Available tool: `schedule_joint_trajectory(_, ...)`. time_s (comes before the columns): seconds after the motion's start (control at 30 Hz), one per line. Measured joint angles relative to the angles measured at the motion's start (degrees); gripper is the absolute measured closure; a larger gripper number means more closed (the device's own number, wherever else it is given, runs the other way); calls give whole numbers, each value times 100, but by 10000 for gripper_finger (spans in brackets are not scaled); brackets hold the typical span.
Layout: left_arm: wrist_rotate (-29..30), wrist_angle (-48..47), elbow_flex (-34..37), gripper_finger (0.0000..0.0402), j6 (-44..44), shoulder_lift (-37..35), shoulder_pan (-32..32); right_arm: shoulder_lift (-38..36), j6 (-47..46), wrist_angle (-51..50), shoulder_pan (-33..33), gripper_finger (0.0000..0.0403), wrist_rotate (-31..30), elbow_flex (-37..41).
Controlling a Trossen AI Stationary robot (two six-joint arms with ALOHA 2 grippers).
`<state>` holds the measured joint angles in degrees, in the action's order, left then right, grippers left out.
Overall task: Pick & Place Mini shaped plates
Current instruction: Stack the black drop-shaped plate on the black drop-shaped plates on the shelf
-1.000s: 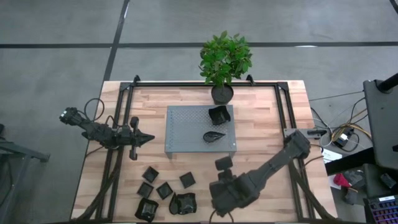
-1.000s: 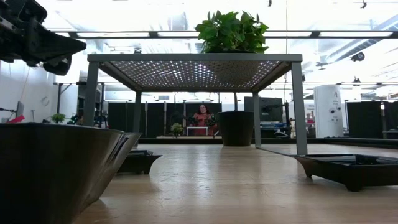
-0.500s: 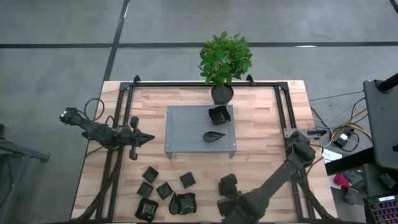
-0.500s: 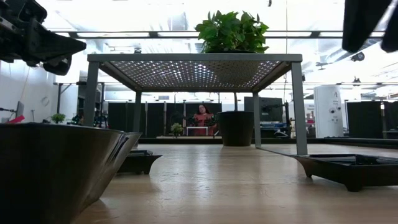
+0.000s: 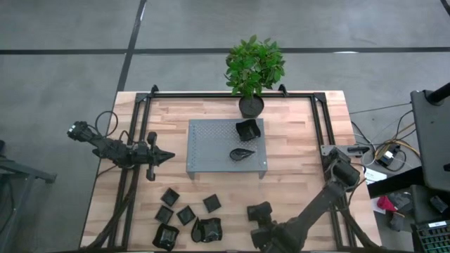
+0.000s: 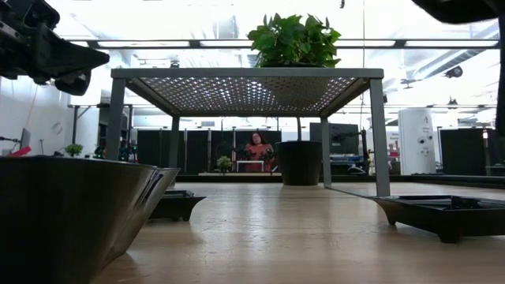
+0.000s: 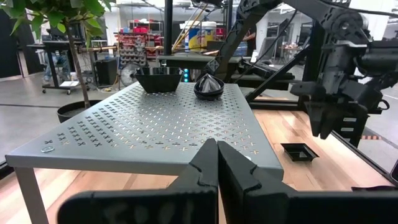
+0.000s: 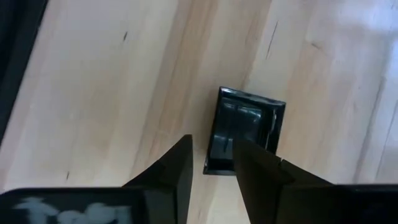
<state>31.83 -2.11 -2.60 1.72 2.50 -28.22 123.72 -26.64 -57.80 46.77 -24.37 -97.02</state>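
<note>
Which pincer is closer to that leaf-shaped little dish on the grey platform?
The left pincer, beside the platform's left edge. The right pincer hangs near the table's front edge, farther from the leaf-shaped dish.

You've got one camera straight overhead, one at tabletop level looking across under the grey platform [image 6: 246, 76], and one on each wrist. Overhead and left wrist views both catch that platform [image 5: 214, 147] and the plant [image 5: 254, 67].

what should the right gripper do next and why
Probably lower straight onto the square mini plate and close. The right gripper hangs open above it at the table's near edge, one finger over the plate's rim, nothing held. The platform holds only two plates.
</note>
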Motion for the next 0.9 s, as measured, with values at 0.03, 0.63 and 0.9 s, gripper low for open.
schedule_joint_trajectory(0.03,0,-2,0,401,2,0,2,0,0,38,12,298,1,32)
schedule_joint_trajectory(0.63,1,0,1,401,0,0,1,0,18,89,62,337,-156,91)
schedule_joint_trajectory(0.9,1,-1,1,401,2,0,1,-2,78,97,58,337,-716,69)
